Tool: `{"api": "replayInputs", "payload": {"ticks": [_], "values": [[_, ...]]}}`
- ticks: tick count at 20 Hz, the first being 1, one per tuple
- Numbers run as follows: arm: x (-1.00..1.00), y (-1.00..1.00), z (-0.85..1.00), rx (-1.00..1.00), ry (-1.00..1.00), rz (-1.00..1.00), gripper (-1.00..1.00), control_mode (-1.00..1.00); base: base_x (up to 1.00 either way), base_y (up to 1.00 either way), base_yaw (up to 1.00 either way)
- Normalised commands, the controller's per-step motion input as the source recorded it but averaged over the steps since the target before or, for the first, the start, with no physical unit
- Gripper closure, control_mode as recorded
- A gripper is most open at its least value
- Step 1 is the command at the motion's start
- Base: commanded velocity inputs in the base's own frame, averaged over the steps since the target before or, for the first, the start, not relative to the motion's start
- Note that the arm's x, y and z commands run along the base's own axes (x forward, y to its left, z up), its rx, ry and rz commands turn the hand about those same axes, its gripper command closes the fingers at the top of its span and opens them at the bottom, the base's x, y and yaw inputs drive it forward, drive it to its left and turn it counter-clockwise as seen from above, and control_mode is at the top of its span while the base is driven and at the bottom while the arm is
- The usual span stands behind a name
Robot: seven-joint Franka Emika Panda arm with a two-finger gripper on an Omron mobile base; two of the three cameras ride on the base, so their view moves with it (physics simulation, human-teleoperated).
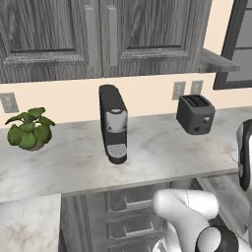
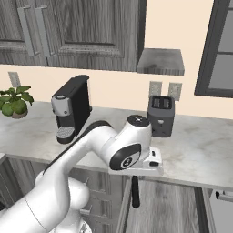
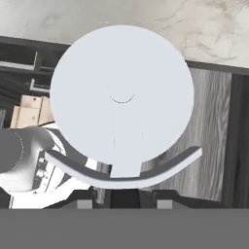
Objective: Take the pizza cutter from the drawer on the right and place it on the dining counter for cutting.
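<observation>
Just off the front edge of the long marble surface, the gripper points downward with its jaws closed narrowly on the pizza cutter, one utensil in all. In the right base view the cutter's black handle hangs straight down below the hand, over the open wood-grain drawer. In the hand view its single round silvery-white wheel sits close before the camera, with a curved grey guard beneath it and the two dark finger tips low at either side of the handle. Behind the wheel, that view shows the marble edge along the top and grey cabinet fronts at left. On the surface stand three things: one black coffee machine, one dark two-slot toaster and one green potted plant, well apart from one another. Two wall outlets sit side by side above the toaster, and one more outlet is near the plant. Below the surface, two drawer fronts with silver bar handles are visible, both closed. Two grey wood-grain cabinet doors hang above.
</observation>
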Motion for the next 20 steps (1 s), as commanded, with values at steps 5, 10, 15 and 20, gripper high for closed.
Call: {"api": "replayInputs", "payload": {"ticks": [5, 10, 15, 20], "values": [[0.0, 0.74, 0.67, -0.04, 0.0, -0.02, 1.0, -1.0, 0.0, 0.0, 0.0], [0.0, 0.85, 0.4, -0.06, 0.0, -0.05, 1.0, -1.0, 0.0, 0.0, 0.0], [0.0, 0.81, 0.24, -0.03, 0.02, -0.04, 1.0, -1.0, 0.0, 0.0, 0.0], [0.0, 0.56, 0.22, 0.0, 0.01, -0.05, 1.0, -1.0, 0.0, 0.0, 0.0]]}}
